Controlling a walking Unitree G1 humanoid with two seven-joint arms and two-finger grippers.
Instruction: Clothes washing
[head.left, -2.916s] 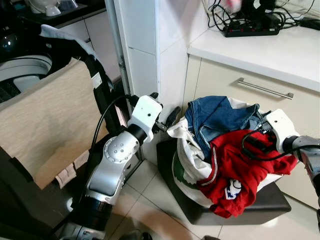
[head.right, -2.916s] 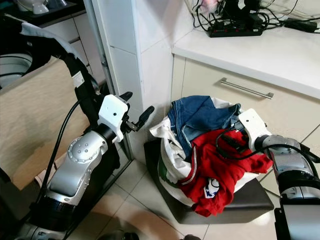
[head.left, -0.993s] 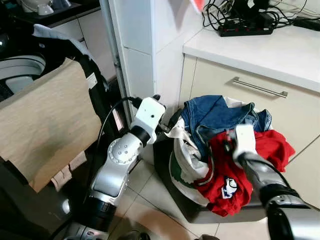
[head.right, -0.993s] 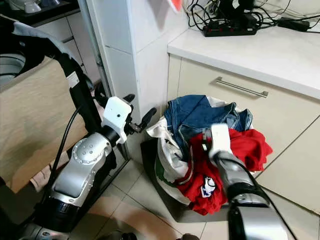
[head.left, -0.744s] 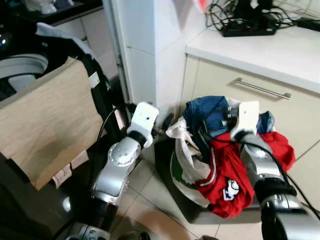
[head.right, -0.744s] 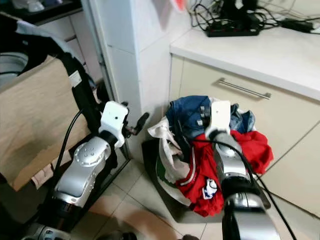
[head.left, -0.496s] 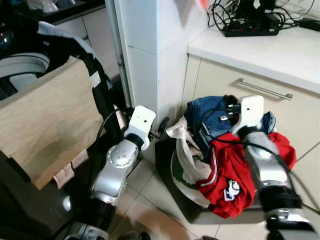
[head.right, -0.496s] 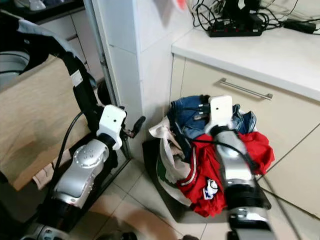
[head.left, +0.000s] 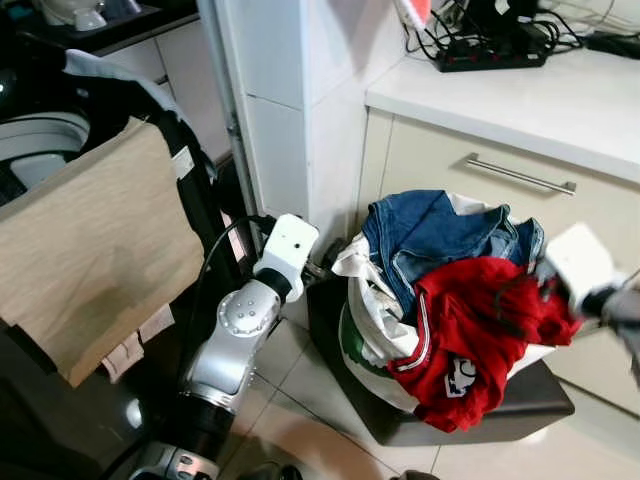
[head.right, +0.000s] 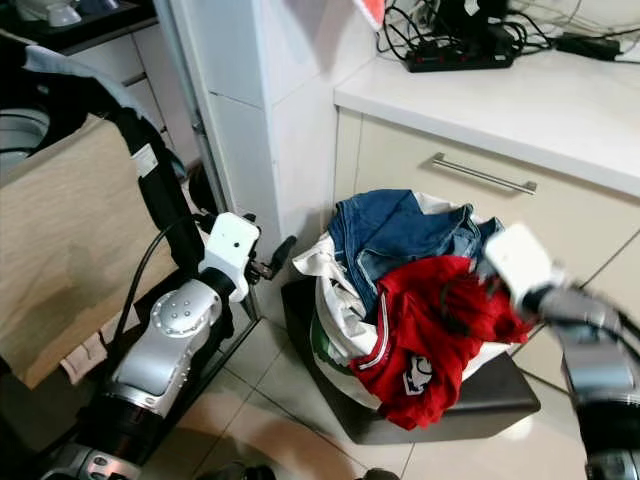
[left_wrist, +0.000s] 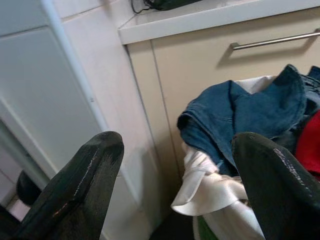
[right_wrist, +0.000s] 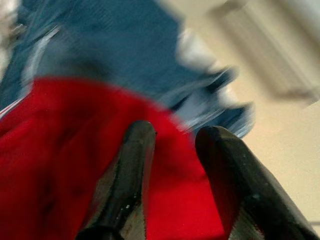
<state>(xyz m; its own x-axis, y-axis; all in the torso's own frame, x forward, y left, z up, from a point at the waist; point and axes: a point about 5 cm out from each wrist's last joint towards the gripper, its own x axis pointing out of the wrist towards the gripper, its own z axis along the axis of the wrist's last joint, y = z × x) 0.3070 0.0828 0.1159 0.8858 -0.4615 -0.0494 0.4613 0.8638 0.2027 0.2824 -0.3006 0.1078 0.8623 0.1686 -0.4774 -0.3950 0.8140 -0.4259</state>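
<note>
A heap of laundry is sitting in a white bag (head.left: 365, 330) on a dark stool (head.left: 520, 405) in front of a cream cabinet (head.left: 450, 175), and the robot is standing over it. Blue jeans (head.left: 425, 235) are lying on top at the back of the heap, and a red shirt (head.left: 470, 320) with white trim is draping over the front, hanging down past the bag's edge.

The right gripper (right_wrist: 170, 175) is reaching in from the right side of the heap; its white wrist housing is blurring in both eye views. In the right wrist view its two black fingers (right_wrist: 127, 180) are standing slightly apart, with a narrow gap between them, right over the red shirt and close to where it meets the jeans. Whether they are touching the cloth I cannot tell, as that view is smeared.

The left gripper (left_wrist: 175, 185) is hovering beside the tiled wall corner (head.left: 285, 110), just left of the bag, with its fingers spread wide and nothing between them. It is pointing toward the jeans and the white cloth bunching at the bag's rim.

Above the cabinet, a white counter (head.left: 520, 95) is carrying a black power strip (head.left: 495, 55) and a tangle of cables. At the far left a tan cloth (head.left: 85, 250) is hanging over a dark frame
</note>
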